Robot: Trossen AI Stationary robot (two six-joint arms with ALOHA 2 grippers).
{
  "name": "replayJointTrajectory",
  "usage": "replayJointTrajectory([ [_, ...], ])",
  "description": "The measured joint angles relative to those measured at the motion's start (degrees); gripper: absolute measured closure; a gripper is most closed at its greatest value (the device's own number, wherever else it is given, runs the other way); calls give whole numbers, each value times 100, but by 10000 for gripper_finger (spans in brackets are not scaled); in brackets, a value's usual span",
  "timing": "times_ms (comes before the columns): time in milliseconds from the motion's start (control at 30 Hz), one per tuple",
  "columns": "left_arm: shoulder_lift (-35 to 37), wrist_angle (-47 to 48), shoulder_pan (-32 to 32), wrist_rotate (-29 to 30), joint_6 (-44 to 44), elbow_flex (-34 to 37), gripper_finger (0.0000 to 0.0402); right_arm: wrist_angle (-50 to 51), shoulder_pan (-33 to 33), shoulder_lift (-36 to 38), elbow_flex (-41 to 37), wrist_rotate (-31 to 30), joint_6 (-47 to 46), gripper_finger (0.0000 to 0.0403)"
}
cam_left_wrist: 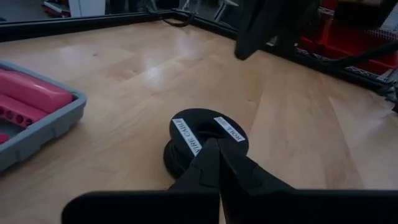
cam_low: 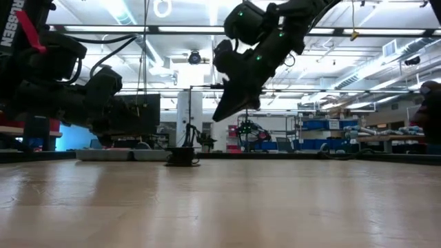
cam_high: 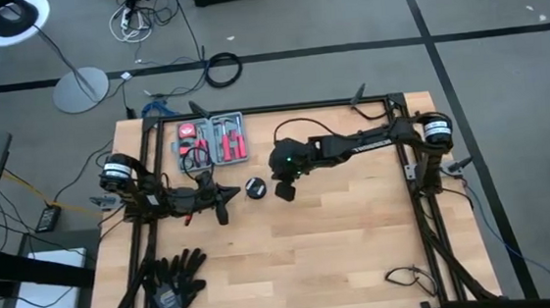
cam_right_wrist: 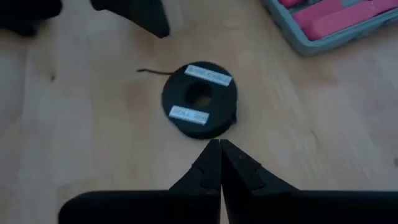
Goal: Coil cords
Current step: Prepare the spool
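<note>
- Left gripper (cam_high: pixel 223 215) low over the table (cam_high: pixel 342 257), fingers pressed together on nothing, tips aimed at the spool, likely lined up for a pick.
- Black spool (cam_high: pixel 255 187) of wire flat on the wood between both grippers, 2 white labels up.
- Right gripper (cam_high: pixel 285 191) raised just beside the spool, fingers closed and empty, probably waiting.

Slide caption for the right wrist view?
Shut right gripper hovers above the black wire spool on the table.

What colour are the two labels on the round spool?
White with dark lettering, on the black spool; the right wrist view shows them best.
</note>
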State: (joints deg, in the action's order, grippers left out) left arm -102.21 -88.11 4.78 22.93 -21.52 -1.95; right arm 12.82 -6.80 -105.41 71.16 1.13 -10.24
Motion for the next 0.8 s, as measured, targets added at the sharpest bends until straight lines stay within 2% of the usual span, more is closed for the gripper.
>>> replayJointTrajectory([
  [200, 0, 17, 0, -2, -22, -3, 400, 898, 71, 255, -19, 5, 15, 403],
  [333, 0, 17, 7, -38, -186, -1, 398, 1052, 219, 576, -618, 2, -32, 403],
  [433, 0, 43, 15, -64, -254, 5, 398, 371, 302, 1119, -1439, -24, -523, 403],
  [633, 0, 62, 15, -62, 192, -144, 400, -1976, 495, 2381, -3399, -184, -1571, 403],
  [800, -2, 285, 13, -34, 664, -555, 401, -3431, 558, 2937, -4480, -184, -1874, 402],
])
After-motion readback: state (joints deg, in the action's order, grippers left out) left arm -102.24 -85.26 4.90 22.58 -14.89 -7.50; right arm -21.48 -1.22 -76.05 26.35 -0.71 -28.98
